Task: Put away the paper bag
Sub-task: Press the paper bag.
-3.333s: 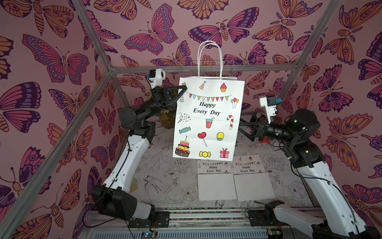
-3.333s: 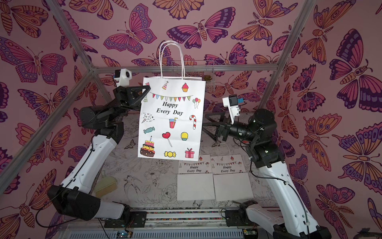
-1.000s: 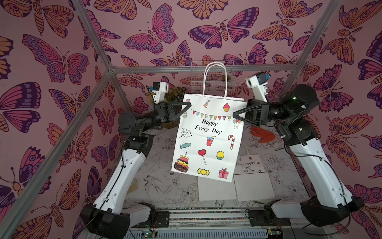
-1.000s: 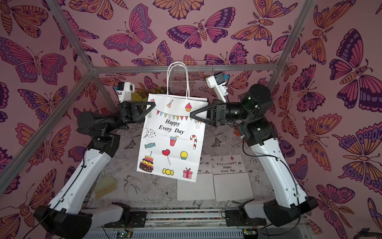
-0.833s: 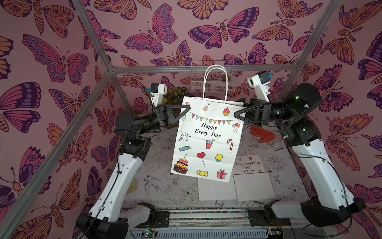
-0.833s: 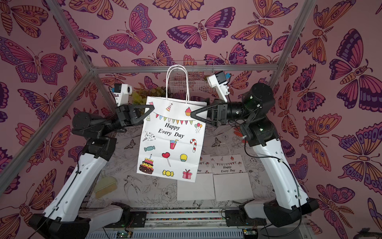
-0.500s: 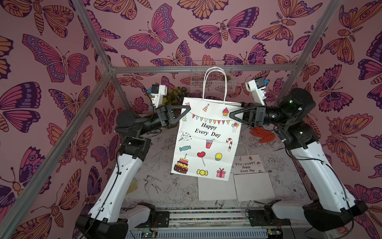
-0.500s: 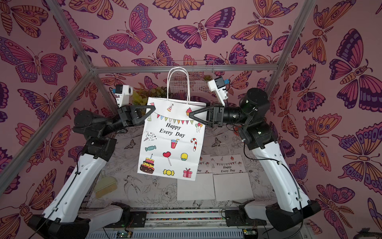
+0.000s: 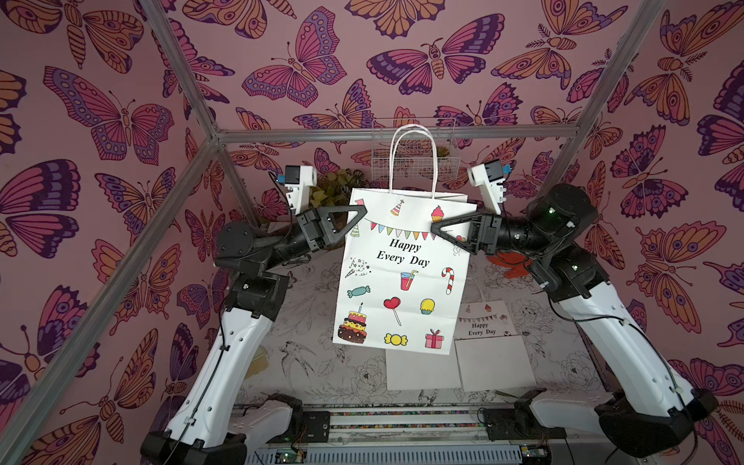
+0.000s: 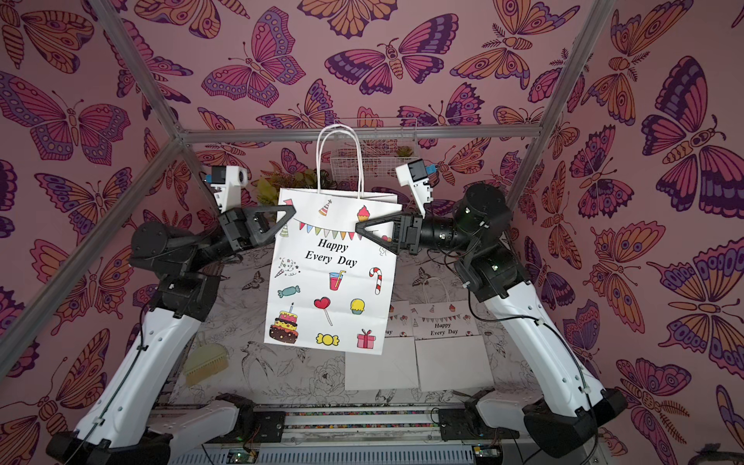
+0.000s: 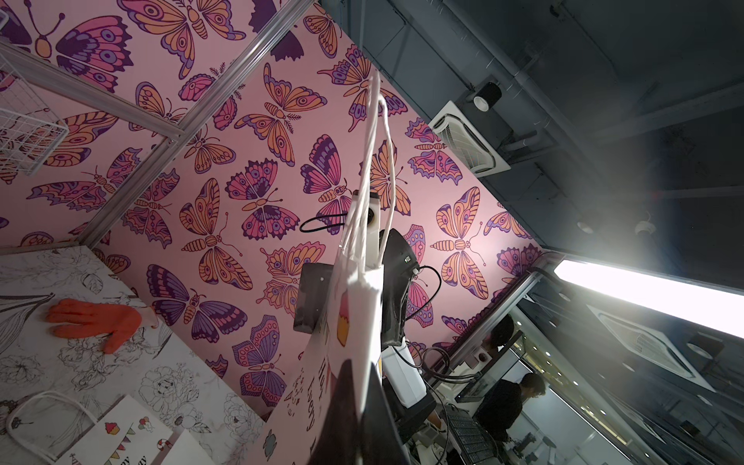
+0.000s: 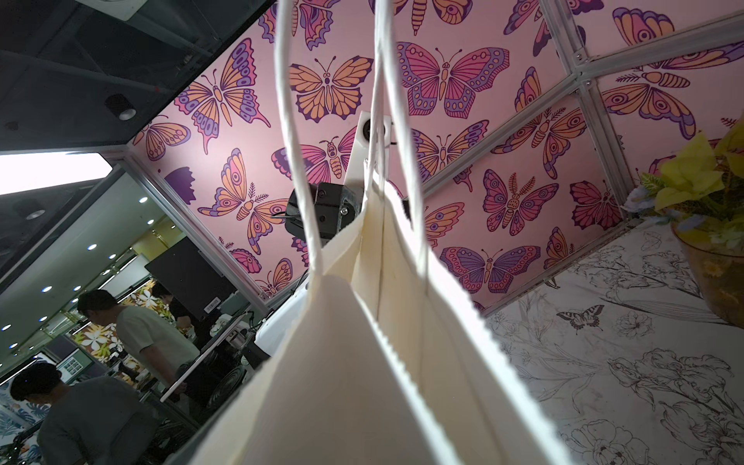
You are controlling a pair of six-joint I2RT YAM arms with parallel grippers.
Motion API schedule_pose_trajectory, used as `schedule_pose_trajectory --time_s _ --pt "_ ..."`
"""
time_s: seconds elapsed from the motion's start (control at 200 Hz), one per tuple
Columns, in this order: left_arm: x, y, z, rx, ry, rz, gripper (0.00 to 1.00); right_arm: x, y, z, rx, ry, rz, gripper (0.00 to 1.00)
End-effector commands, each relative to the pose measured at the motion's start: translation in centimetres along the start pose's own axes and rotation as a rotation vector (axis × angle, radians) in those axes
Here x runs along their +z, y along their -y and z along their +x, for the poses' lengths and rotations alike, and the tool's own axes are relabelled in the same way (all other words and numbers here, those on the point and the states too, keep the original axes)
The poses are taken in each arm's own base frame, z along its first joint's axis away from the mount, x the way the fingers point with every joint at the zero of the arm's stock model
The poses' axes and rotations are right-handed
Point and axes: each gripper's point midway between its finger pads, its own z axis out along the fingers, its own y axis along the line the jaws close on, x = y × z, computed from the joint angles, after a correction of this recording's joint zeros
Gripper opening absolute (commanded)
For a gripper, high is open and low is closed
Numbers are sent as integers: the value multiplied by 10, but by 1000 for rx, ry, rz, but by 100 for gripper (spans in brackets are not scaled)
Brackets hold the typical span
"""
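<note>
You had both arms raised off the table (image 9: 306, 362), with the forearms reaching in toward each other at about the same height. Your left gripper (image 9: 362, 210) was pinched tight on the top left corner of the paper bag (image 9: 402, 277). In the left wrist view the bag's edge ran straight into the dark fingers (image 11: 342, 422).

Your right gripper (image 9: 435, 228) sat at the bag's top right corner, one finger lying across the printed front just under the rim. I couldn't tell if its jaws were pressed on the paper or standing apart. The right wrist view gave only rim and handles (image 12: 298, 141).

The bag hung in the air between the two grippers, printed side toward the top camera and well clear of the table. It was tilted a little, right side lower. Its mouth was slightly parted in the right wrist view. The handles stood upright and overlapped the wire basket (image 9: 447, 165) on the back wall in both top views. Contact between them couldn't be told.

Containers:
- The wire basket held a small green sprig (image 10: 404, 151). The rest was unreadable.
- A pot (image 12: 716, 282) with yellow flowers (image 12: 692, 169) stood at the back of the table, behind the left gripper.

Two flat bags (image 9: 489, 350) with the same print lay side by side on the table, below the hanging one. An orange glove (image 11: 96, 322) lay on the table under the right arm. A brush (image 10: 205, 362) lay beside the left arm.
</note>
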Motion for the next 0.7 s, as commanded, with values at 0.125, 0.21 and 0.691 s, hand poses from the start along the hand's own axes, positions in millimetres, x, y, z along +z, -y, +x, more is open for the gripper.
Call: schedule_pose_trajectory --time_s 0.125,0.21,0.691 --pt "-4 10 1 51 21 17 0 1 -11 -13 -37 59 -19 51" --pt "-4 10 4 50 12 20 0 3 -11 -14 -34 57 -24 42" --pt "-8 18 14 75 -14 43 29 12 -2 -4 -14 16 -20 0"
